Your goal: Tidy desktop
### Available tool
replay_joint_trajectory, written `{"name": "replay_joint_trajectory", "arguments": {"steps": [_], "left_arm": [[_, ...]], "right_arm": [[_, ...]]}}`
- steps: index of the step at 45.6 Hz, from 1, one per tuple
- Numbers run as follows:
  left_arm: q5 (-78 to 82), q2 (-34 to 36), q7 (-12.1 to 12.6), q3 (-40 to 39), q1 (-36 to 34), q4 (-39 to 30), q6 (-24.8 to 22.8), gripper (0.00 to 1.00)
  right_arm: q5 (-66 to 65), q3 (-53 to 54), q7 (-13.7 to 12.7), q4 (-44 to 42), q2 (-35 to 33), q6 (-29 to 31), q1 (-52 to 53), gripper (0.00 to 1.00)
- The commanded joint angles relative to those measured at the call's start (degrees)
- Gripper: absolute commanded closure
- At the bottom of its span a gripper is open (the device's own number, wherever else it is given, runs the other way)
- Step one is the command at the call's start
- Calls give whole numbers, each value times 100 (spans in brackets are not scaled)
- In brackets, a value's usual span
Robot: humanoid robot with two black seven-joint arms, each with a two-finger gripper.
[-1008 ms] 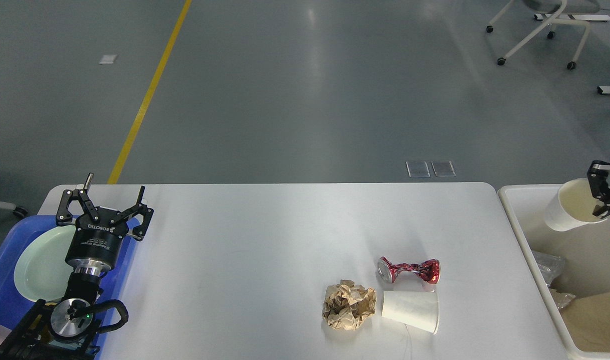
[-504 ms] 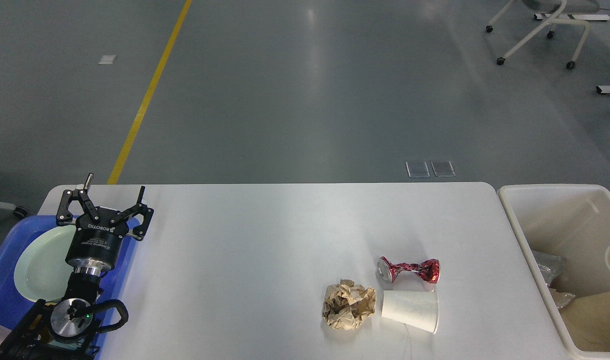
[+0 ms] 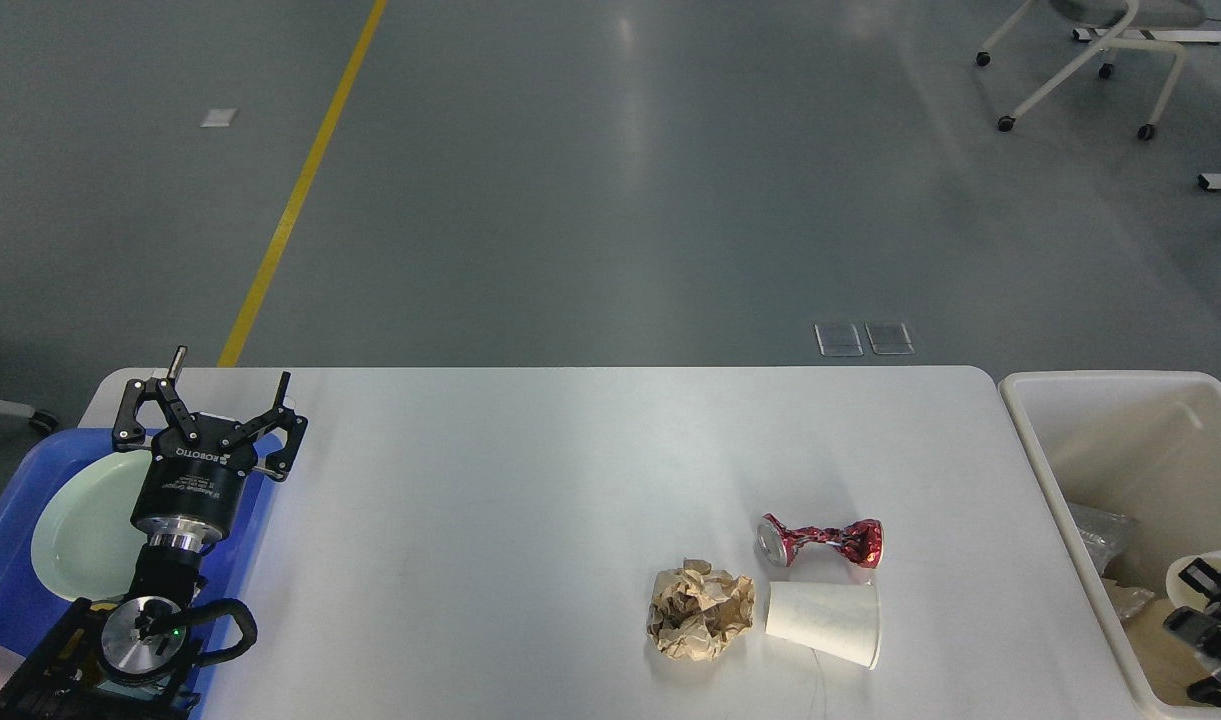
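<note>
The white desktop [image 3: 530, 500] holds a crumpled brown paper ball [image 3: 700, 612], a crushed red can [image 3: 820, 540] and a white paper cup [image 3: 823, 621] lying on its side, all close together at the front right. My left gripper [image 3: 215, 388] is open and empty, held level over the left edge of the desktop, beside the blue tray [image 3: 0, 590]. My right gripper [image 3: 1210, 605] is low inside the cream bin [image 3: 1030, 420] at the frame's right edge, against another white cup [image 3: 1183, 570]. Its fingers are dark and partly cut off.
A pale green plate [image 3: 80, 530] lies in the blue tray at the left. The bin also holds clear plastic and brown paper. A wheeled chair [image 3: 1090, 60] stands on the grey floor far back right. A yellow floor line [image 3: 290, 210] runs at the left.
My right gripper held the white cup above the bin's back, left the view, and is now low in the bin's front with the cup beside it. My left arm has not moved.
</note>
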Motion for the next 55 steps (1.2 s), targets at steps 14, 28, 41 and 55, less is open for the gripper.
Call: {"name": "replay_joint_trajectory", "arguments": {"steps": [14,28,41,55], "left_arm": [[0,0,0,0,-1,-3,0,4],[0,0,0,0,-1,-3,0,4],[0,0,0,0,-1,6,0,4],[0,0,0,0,-1,6,0,4]], "right_arm": [[1,27,-8,-29,80,-184,-91,49],[1,36,1,6,36,-580,-39,0],[-96,36,18,85,1,-563,40,0],[-1377,-79,10,1138,-658,-290,1498,0]]}}
